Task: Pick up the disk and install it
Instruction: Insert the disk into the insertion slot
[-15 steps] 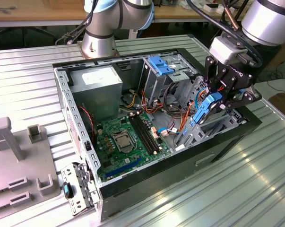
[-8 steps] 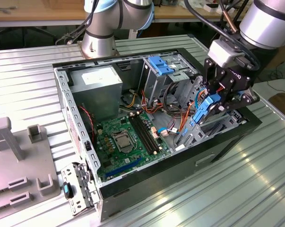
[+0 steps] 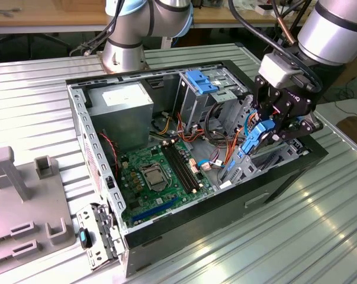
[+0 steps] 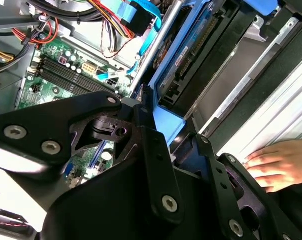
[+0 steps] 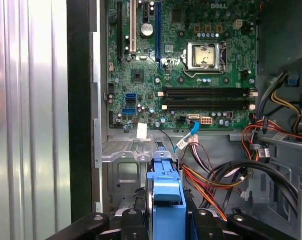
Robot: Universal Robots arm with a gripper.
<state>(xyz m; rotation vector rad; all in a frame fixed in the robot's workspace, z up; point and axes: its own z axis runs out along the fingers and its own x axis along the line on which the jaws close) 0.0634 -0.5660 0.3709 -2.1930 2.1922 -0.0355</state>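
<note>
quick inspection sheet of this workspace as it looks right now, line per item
surface: ribbed metal table, open computer case on it
job's things: disk held upright over the drive bay, not seated
clutter: grey fixture block at the exterior view's left
end effector: shut on the disk
cables: orange and red wires, a blue cable, loose inside the case
surroundings: a person's hand on the table beside the case; second arm's base behind it

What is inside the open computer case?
A green motherboard, a grey power supply, bundled cables, and the disk gripped by the end effector at the front. The bay beneath the disk is open.
</note>
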